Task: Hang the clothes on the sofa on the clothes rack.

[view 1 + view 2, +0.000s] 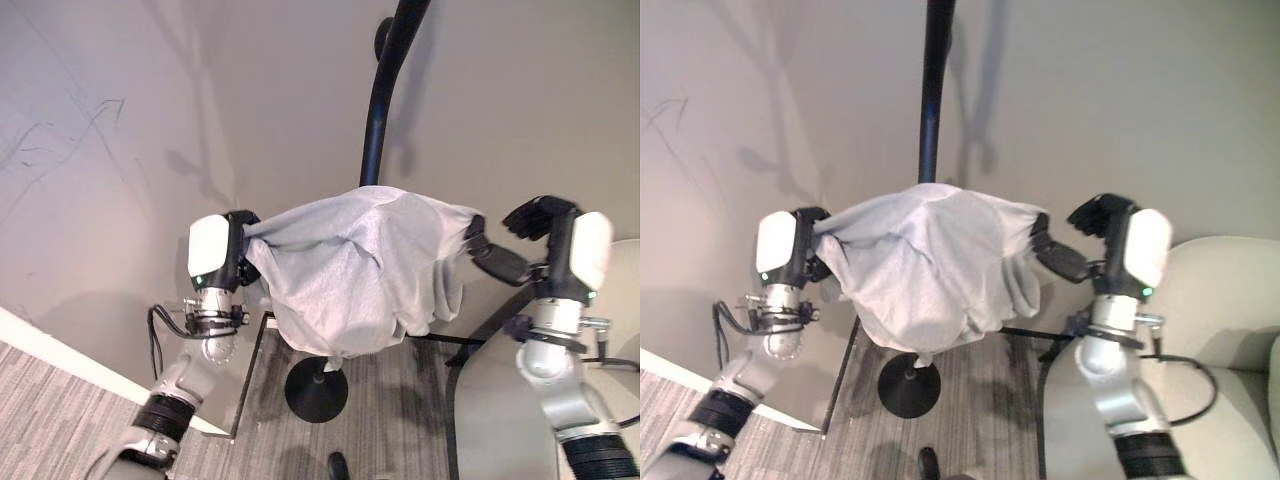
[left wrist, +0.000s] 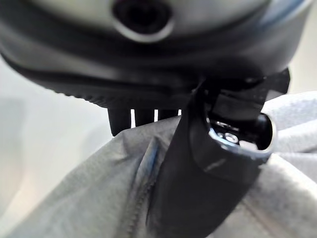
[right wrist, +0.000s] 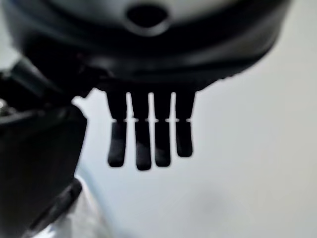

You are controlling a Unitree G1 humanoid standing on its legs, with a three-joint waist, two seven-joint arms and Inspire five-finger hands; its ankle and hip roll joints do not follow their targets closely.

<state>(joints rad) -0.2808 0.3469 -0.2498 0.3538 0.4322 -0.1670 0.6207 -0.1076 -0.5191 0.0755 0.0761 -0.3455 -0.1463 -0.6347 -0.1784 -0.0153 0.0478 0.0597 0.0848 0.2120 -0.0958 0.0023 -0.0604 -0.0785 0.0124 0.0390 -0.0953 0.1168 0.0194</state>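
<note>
Left eye view has a pale grey shirt (image 1: pixel 365 265) draped over the black rack (image 1: pixel 378 110), bunched into a dome around the pole, with the round base (image 1: pixel 316 390) on the floor below it. The left hand (image 1: pixel 238 255) is at the shirt's left edge; in the left wrist view its thumb (image 2: pixel 208 163) lies pressed on the cloth while the fingers (image 2: pixel 143 119) disappear behind a fold, so it pinches the shirt. The right hand (image 1: pixel 535 225) is raised just beside the shirt's right edge, thumb (image 1: pixel 495 258) reaching toward the cloth; whether it touches cannot be told. In the right wrist view its fingers (image 3: pixel 143 144) hang straight and spread against the plain wall, holding nothing. A light sofa (image 1: pixel 1215 320) sits at the right, beside the right arm.
</note>
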